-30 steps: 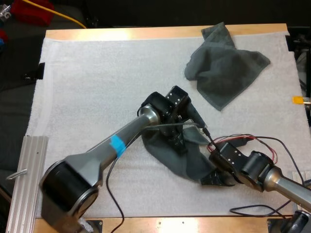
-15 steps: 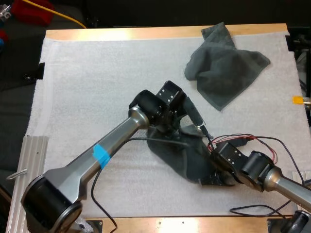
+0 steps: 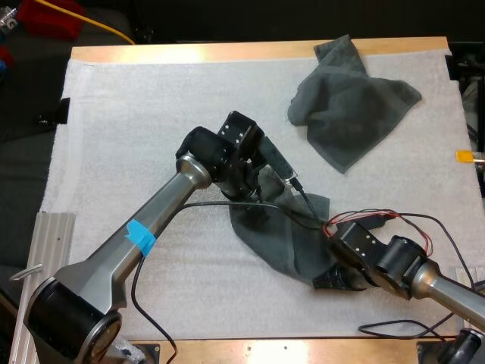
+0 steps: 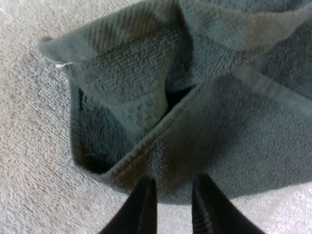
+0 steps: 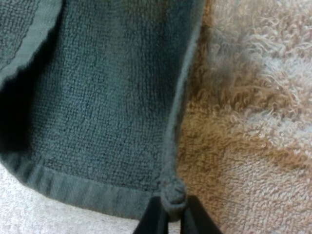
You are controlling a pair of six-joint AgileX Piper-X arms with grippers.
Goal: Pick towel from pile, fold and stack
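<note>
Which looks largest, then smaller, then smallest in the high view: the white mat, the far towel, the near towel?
1. white mat
2. far towel
3. near towel, though it is folded over itself and nearer the camera, so second and third are unsure.

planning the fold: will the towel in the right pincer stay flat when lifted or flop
Likely floppy: the towel lies creased, folded over itself. Pinched at one corner by the right pincer, it probably hangs limp. Its coarse pile should resist slipping.
</note>
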